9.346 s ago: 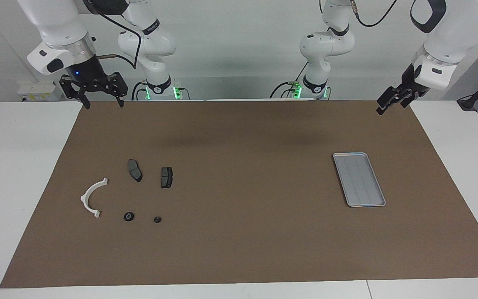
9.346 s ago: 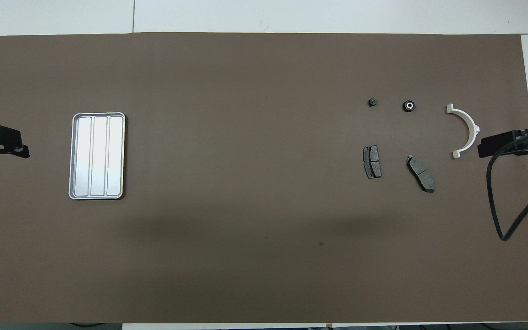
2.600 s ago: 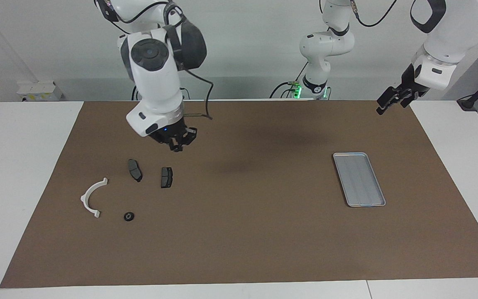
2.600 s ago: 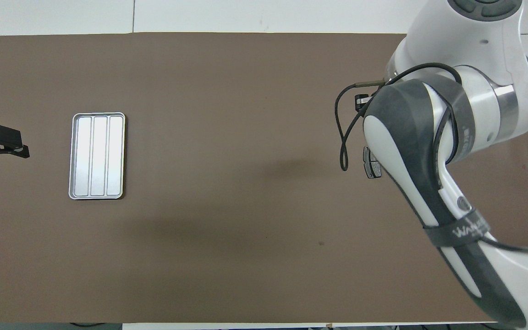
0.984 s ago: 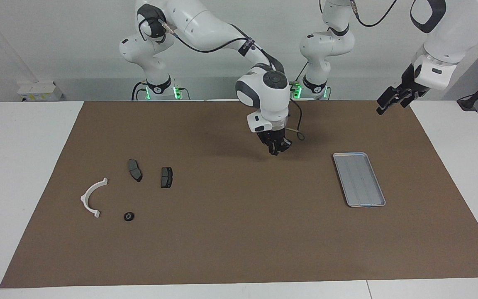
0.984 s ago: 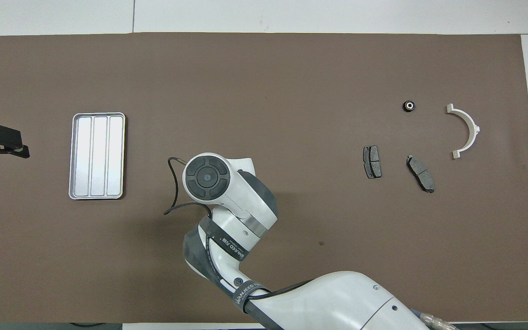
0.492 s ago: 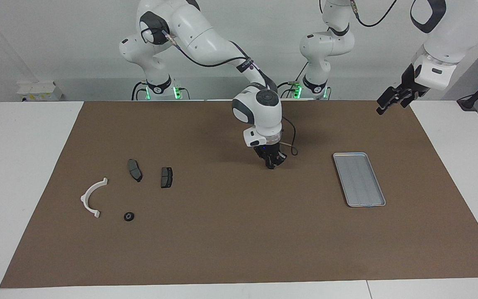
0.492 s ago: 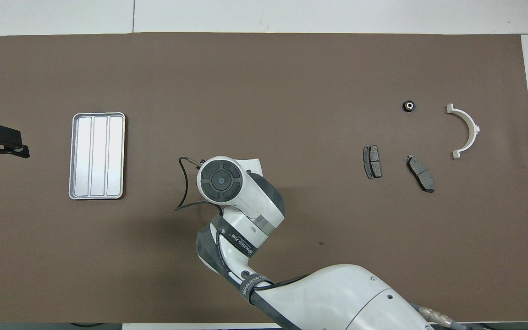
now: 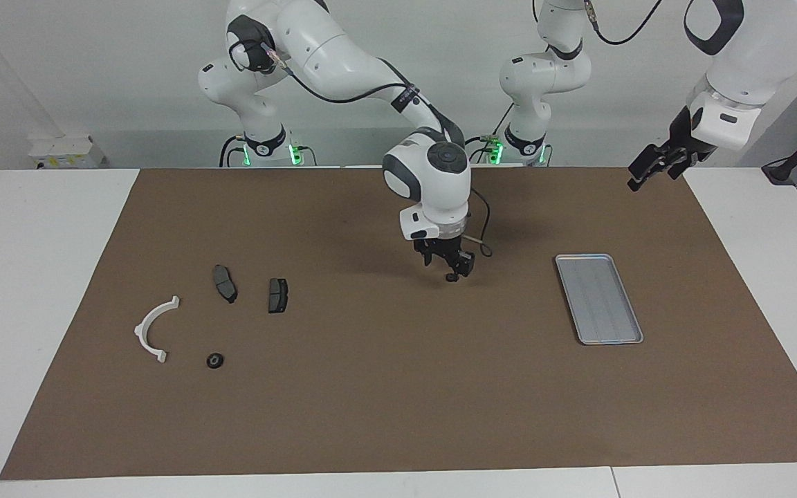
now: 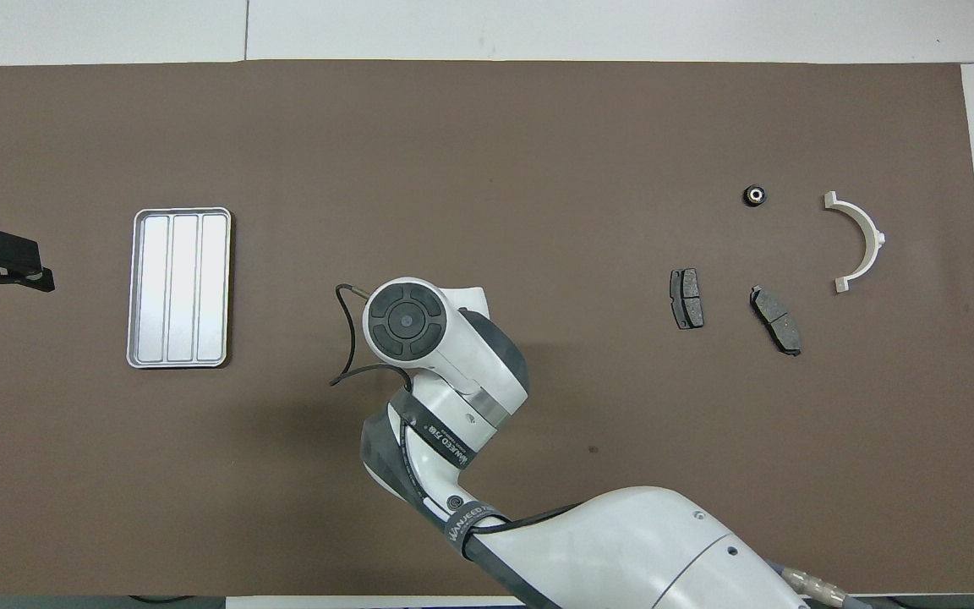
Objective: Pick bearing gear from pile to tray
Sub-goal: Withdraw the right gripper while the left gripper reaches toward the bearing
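**A:** Where is the bearing gear (image 9: pixel 452 278) seen relative to the right claw (image 9: pixel 450 271)?

**B:** It is seen as a tiny black piece directly under the claw's tips, low against the brown mat (image 9: pixel 371 401). The fingers are spread apart above it and are not clamped on it. Whether a fingertip is touching it cannot be told.

**A:** And relative to the tray (image 9: pixel 599 299)?

**B:** It is not in the tray. It is placed between the pile and the tray, closer to the tray but well apart from it. The pile is found toward the right arm's end of the counter (image 9: pixel 39 277): two brake pads (image 9: pixel 225 283) (image 9: pixel 277 295), a white bracket (image 9: pixel 153 328) and one black round piece (image 9: pixel 215 360).

**A:** What is given by one view and not by the other?

**B:** The gear and the right claw are shown only in the facing view. From overhead both are covered by the right arm's wrist (image 10: pixel 402 317). The three ribbed lanes of the tray (image 10: pixel 181 211) are seen plainly from overhead, and the pale centre of the round piece (image 10: pixel 755 195) as well.

**A:** The left claw (image 9: pixel 654 169)?

**B:** It is held waiting in the air over the mat's edge at the left arm's end. Its fingers are apart and nothing is carried.
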`<state>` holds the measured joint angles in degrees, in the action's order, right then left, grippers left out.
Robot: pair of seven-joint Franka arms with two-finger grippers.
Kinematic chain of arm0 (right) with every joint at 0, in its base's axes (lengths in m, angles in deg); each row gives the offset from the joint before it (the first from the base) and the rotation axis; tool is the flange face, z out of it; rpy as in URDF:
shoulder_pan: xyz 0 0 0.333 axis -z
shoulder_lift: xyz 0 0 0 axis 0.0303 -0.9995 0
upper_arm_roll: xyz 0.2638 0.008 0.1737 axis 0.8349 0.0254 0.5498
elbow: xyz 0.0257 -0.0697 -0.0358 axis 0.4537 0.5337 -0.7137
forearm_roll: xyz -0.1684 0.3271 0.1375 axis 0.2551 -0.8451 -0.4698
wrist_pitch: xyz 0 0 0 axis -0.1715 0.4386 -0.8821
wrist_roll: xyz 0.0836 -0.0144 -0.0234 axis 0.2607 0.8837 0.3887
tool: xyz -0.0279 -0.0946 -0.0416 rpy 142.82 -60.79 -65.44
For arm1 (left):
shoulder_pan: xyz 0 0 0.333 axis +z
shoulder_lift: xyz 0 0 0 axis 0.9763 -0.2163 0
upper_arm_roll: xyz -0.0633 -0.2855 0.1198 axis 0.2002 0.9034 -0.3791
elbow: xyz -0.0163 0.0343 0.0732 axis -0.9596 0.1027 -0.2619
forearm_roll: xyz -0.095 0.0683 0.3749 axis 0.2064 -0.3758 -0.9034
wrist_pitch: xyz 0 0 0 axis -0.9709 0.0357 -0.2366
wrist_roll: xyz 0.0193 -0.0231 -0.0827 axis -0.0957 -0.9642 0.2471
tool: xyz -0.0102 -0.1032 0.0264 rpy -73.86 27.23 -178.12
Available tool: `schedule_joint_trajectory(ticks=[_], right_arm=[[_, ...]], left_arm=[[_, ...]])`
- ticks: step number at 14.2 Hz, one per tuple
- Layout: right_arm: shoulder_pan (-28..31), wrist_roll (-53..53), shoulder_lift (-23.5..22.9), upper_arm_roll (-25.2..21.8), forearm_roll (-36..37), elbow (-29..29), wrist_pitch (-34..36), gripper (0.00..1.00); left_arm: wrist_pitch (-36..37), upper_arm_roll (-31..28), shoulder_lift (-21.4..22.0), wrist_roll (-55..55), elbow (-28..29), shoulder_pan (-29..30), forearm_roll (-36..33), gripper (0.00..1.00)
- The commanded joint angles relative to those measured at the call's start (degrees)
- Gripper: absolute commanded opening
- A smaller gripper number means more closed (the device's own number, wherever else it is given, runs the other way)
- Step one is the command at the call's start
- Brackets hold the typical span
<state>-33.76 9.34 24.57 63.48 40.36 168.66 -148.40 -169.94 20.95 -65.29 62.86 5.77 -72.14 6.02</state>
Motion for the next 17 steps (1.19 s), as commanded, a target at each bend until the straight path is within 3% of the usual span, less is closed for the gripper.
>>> schedule_joint_trajectory(ticks=[1,6,10,12,13,15,17], right_arm=[[5.33,10.95,4.29,1.27,-0.05,-3.12,8.95,1.00],[16.66,46.17,11.33,1.01,-0.93,-2.34,17.50,1.00],[27.83,70.19,12.57,0.92,-0.84,0.04,17.51,1.00],[31.44,76.98,13.09,0.92,-0.75,2.14,16.20,1.00],[32.76,79.01,13.53,0.92,-0.40,3.80,14.10,1.00],[35.48,82.44,14.06,0.83,0.30,8.19,8.31,1.00],[38.73,86.83,13.80,0.83,0.48,12.24,1.37,1.00]], left_arm=[[0.75,-0.55,0.91,0.44,0.64,-0.71,-0.20,1.00],[0.49,0.24,0.82,0.70,0.46,-0.97,-0.29,1.00],[0.92,0.59,0.82,0.26,0.64,-2.11,-0.11,1.00],[-1.34,0.68,1.69,-2.70,2.91,-4.99,-0.11,1.00],[-5.97,0.77,2.66,-7.86,5.71,-6.32,-0.11,1.00],[-14.59,0.94,5.21,-17.89,13.26,-10.62,-0.02,1.00],[-17.44,1.03,4.08,-18.90,14.70,-13.08,0.24,1.00]])
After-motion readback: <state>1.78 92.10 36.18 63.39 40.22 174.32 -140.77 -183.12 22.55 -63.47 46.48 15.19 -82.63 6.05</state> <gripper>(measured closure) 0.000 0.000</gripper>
